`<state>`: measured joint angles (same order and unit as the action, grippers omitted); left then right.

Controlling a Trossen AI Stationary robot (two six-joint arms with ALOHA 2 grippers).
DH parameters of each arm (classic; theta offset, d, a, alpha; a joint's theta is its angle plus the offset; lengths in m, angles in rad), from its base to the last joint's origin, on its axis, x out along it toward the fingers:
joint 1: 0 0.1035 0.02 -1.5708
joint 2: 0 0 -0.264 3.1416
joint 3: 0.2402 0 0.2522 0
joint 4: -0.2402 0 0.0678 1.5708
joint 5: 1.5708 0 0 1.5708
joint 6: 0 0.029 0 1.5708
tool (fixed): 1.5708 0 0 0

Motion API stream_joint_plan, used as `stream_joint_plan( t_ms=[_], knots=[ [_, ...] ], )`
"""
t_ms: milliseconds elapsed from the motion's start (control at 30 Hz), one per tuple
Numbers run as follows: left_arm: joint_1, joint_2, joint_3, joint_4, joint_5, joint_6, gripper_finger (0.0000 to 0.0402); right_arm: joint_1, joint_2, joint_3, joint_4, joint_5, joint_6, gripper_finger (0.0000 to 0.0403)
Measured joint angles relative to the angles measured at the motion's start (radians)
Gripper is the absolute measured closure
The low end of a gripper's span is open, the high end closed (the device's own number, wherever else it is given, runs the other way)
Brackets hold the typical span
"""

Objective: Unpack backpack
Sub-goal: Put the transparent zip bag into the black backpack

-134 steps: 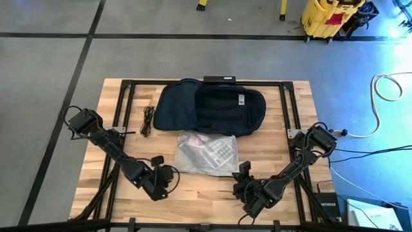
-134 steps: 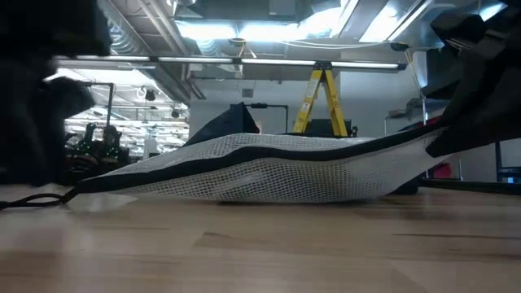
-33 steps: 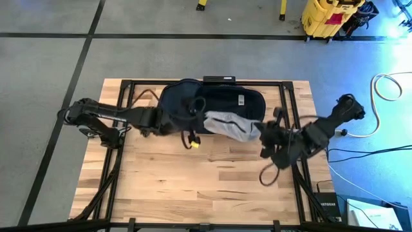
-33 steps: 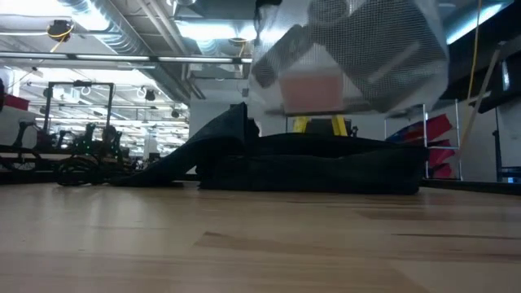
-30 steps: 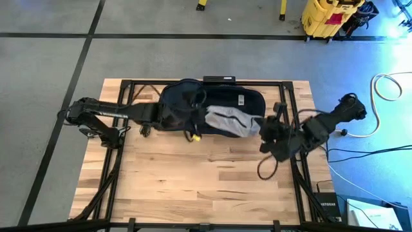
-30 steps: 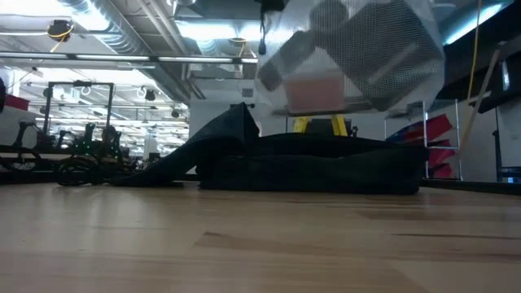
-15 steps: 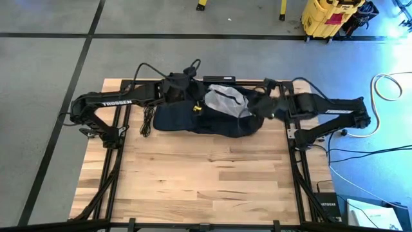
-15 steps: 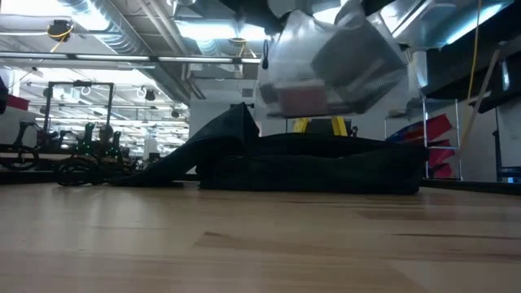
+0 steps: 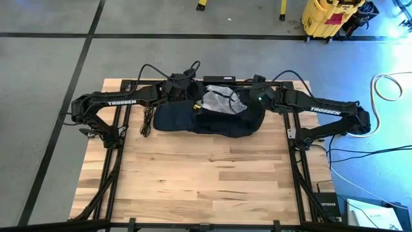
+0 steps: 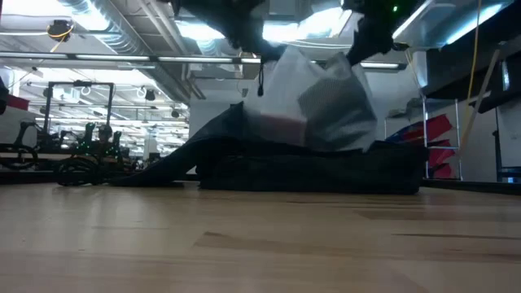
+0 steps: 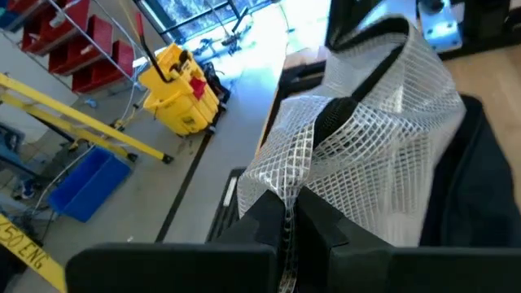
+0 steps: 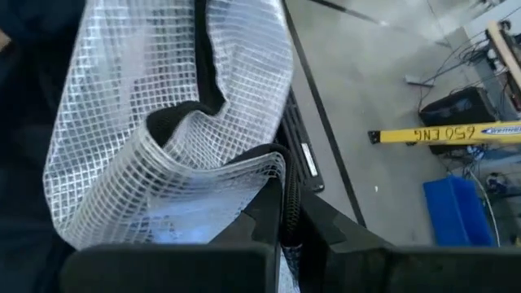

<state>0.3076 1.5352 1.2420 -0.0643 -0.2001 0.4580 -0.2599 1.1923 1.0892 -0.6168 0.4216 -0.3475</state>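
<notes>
Dark navy fabric marked your backpack, which lay flat along the far edge of the desk, centred between the two arms. Over its top hung a clear mesh-patterned plastic pouch, its lower end resting on or just inside the bag; you could not tell which. Your left gripper had its jaws closed on one edge of the pouch, and your right gripper had its jaws pinched shut on the opposite edge. A dark cable lay on the desk just beside the bag's left end. By my judgement the unpacking was not finished: the pouch was not clear of the bag, and whether anything else was inside was hidden.
</notes>
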Motion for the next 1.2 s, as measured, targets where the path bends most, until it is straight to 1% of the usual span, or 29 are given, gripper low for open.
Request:
stream_joint_plan(
  t_ms=[100, 267, 367, 467, 600, 667, 800, 967, 1067, 1200],
  knots=[
    [0.028, 0.001, -0.030, 0.022, 0.020, 0.015, 0.0401, -0.049, 0.000, -0.015, 0.033, -0.015, -0.033, 0.0403],
    [0.062, 0.010, -0.048, 0.109, 0.024, 0.074, 0.0401, -0.144, 0.015, -0.016, 0.039, -0.119, -0.052, 0.0403],
    [0.081, 0.040, -0.052, 0.134, 0.047, 0.105, 0.0401, -0.176, 0.032, -0.017, 0.035, -0.121, -0.079, 0.0403],
    [0.094, 0.080, -0.052, 0.132, 0.071, 0.102, 0.0401, -0.206, 0.037, -0.017, 0.037, -0.133, -0.083, 0.0403],
    [0.086, 0.127, -0.052, 0.127, 0.082, 0.096, 0.0401, -0.207, 0.037, -0.017, 0.023, -0.135, -0.082, 0.0403],
    [0.076, 0.141, -0.052, 0.126, 0.064, 0.104, 0.0401, -0.206, 0.036, -0.028, -0.001, -0.136, -0.075, 0.0403],
    [0.061, 0.145, -0.052, 0.094, 0.039, 0.120, 0.0401, -0.205, 0.035, -0.116, -0.004, -0.146, -0.045, 0.0403],
    [0.045, 0.140, -0.052, 0.003, 0.036, 0.118, 0.0401, -0.202, 0.032, -0.231, 0.078, -0.162, -0.001, 0.0403],
    [0.034, 0.139, -0.075, -0.018, 0.049, 0.103, 0.0401, -0.176, 0.027, -0.268, 0.111, -0.163, 0.020, 0.0403],
    [0.023, 0.139, -0.096, -0.054, 0.093, 0.069, 0.0401, -0.128, 0.021, -0.274, 0.120, -0.165, 0.048, 0.0403]
  ],
)
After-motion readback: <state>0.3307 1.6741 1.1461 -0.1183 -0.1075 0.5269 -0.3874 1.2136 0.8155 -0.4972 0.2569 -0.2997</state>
